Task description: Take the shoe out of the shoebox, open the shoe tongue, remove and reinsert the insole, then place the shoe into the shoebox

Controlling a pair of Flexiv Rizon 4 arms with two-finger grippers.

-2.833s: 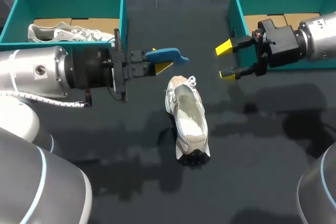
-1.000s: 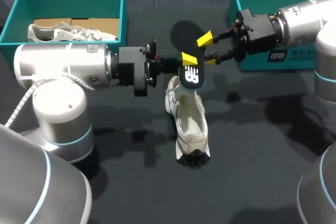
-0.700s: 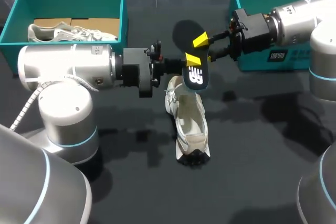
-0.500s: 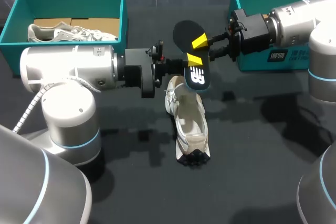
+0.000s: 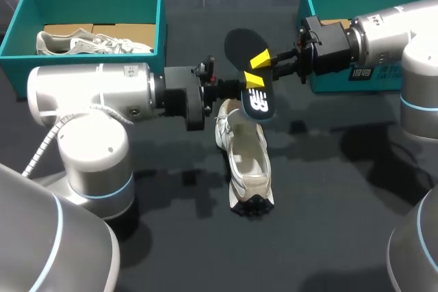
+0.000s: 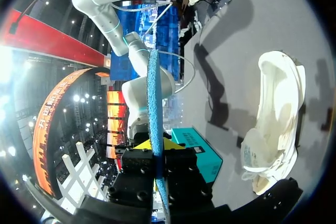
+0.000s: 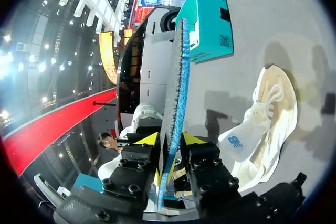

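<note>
A dark insole (image 5: 252, 94) hangs in the air, tilted, just above the toe end of a white shoe (image 5: 248, 158). The shoe lies on its sole on the dark worktop (image 5: 328, 189), midway between two teal boxes. The left claw (image 6: 156, 153) is closed on the insole, pinching its faces. The right claw (image 5: 258, 69) also grips it from the opposite side, yellow tips pressed on both faces. The left shoebox (image 5: 161, 18) holds a second shoe (image 5: 89, 42); the right shoebox (image 5: 306, 11) sits behind the right arm.

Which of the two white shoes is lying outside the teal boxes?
The cream-white sneaker on the dark table, under the black insole; the grey-white sneaker sits inside the left teal cardboard shoebox.
</note>
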